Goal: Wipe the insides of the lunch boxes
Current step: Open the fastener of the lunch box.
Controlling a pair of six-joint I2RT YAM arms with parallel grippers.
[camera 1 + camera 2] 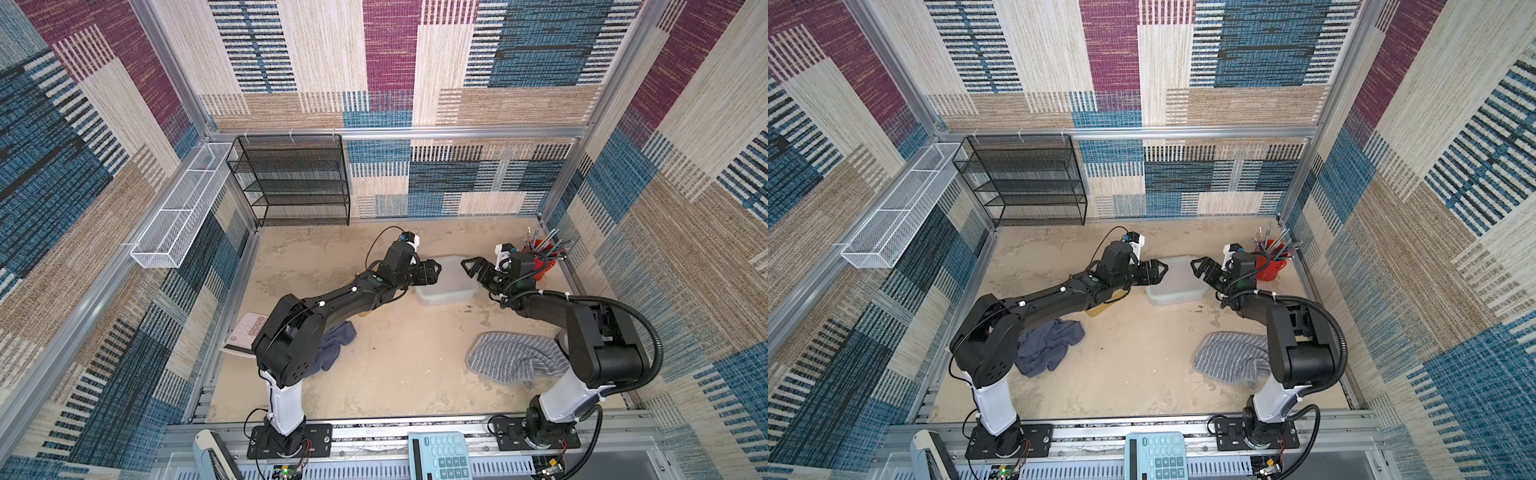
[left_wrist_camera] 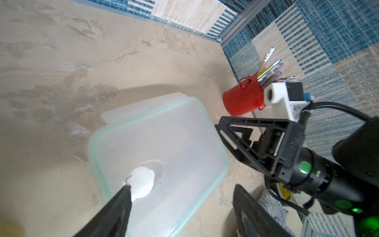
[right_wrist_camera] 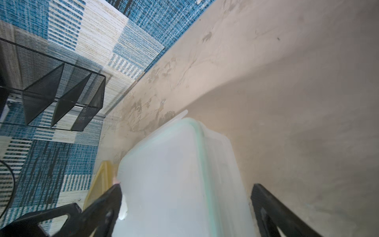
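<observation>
the clear lunch box [image 1: 446,284] [image 1: 1177,282] is found at the far middle of the table [image 1: 395,374], closed by its lid, which is edged with a pale green seal. it lies between the two claws, which are pointed at each other across it.

the left claw [image 1: 432,271] [image 2: 182,186] is held over the left end of the box with its fingers spread and nothing pinched. in the left wrist view one finger [image 2: 114,213] is seen over the lid by a white round plug. whether the lid is touched cannot be told.

the right claw [image 1: 471,266] [image 3: 187,186] is held at the right end, also spread wide with nothing pinched. in the right wrist view the box [image 3: 174,164] is seen in the gap between its fingers.

the amber lunch box [image 1: 1098,309] [image 3: 101,180] is placed just beside the clear one, on its left, mostly hidden under the left arm.

a red cup [image 1: 544,266] with pens stands behind the right claw. a blue cloth [image 1: 336,345] and a grey striped cloth [image 1: 515,357] are lying nearer the arm bases, apart from the clear box.
</observation>
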